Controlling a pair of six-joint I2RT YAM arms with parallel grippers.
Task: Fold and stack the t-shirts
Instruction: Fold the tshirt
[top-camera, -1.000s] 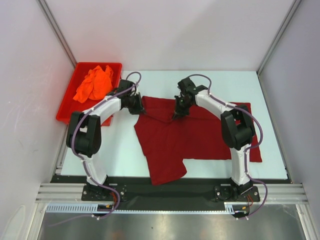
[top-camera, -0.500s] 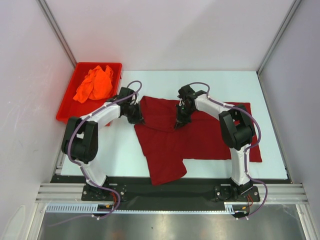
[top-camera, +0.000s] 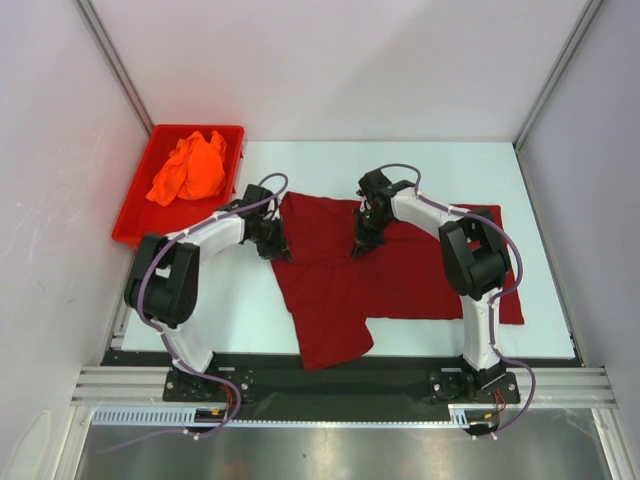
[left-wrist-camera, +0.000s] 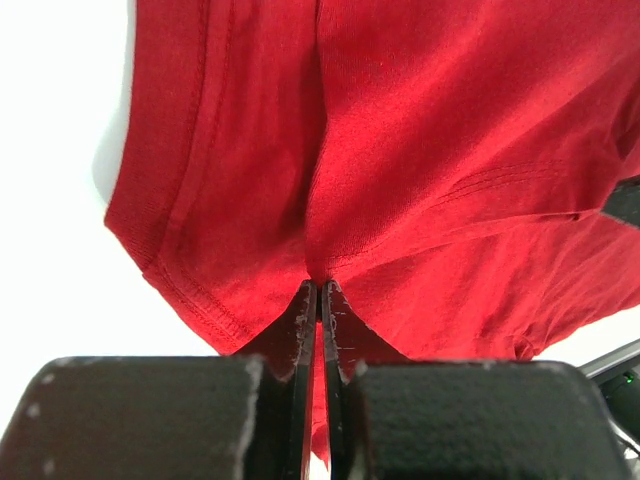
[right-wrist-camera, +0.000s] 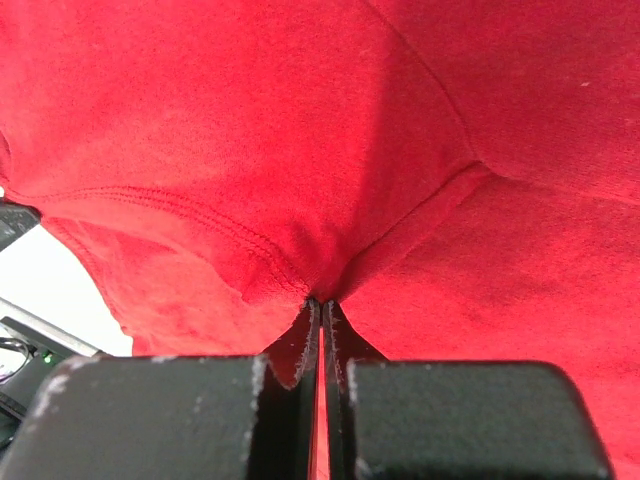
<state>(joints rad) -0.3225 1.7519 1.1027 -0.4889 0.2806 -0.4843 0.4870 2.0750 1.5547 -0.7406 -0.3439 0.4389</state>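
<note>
**Entry: fold in progress, first of two garments.**

- Landmark: maroon t-shirt (top-camera: 400, 275), spread mostly flat on the white surface (top-camera: 240, 300), with one sleeve or flap trailing off its near edge.
- Left jaws: fully closed, with a fold of the maroon cloth nipped at my tips. They sit at the shirt's far-left edge, close to a hemmed border.
- Right jaws: closed tight on a pinch of the same shirt beside a stitched seam. They sit over the shirt's far middle, well in from its right end.
- Orange t-shirt (top-camera: 190, 168): crumpled and unfolded in the red bin (top-camera: 135, 215), off the maroon shirt's far-left corner and well apart from both jaws.

**Step, as I judge it:** folding the maroon shirt, with both pinches taken and the cloth gathered slightly between them. No stacking has begun.

**Next move calls for:** setting both pinches down where they are and releasing them. The span between them should stay taut so the fold lands square. I would let go only once the layer lies flat.
</note>
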